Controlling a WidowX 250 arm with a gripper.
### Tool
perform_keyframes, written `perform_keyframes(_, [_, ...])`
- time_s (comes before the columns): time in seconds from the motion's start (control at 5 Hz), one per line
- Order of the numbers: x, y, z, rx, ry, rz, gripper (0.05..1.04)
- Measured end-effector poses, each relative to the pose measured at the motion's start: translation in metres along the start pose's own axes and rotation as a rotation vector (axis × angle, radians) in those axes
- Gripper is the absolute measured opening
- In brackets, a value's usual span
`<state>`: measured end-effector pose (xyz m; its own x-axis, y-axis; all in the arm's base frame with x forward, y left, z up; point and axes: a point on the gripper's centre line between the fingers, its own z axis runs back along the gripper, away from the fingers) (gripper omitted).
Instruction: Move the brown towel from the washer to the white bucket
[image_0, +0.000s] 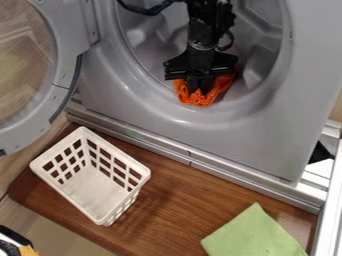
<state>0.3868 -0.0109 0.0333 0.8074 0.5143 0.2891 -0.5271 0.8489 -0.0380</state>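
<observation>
The gripper (200, 86) hangs in the lower part of the round opening of the grey washer (180, 112). An orange-brown towel (198, 99) is bunched around and below its tips, by the opening's lower rim; whether the gripper holds the cloth cannot be made out. Part of the towel is hidden behind the gripper. A white slatted bucket (100, 222), rectangular like a basket, stands upright on the brown wooden surface at the lower left, apart from the gripper.
The washer's round door (67, 65) stands open at the left. A green cloth (254, 235) lies on the wooden surface (177, 205) at the lower right. A metal rail (200, 159) runs along the washer's base, and another metal frame stands at the right edge.
</observation>
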Motion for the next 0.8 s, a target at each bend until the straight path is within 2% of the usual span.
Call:
perform_keyframes(0.4, [-0.018, 0.015, 0.014, 0.013, 0.023, 0.019, 0.073])
perform_keyframes(0.8, [-0.045, 0.042, 0.041, 0.022, 0.009, 0.061, 0.072])
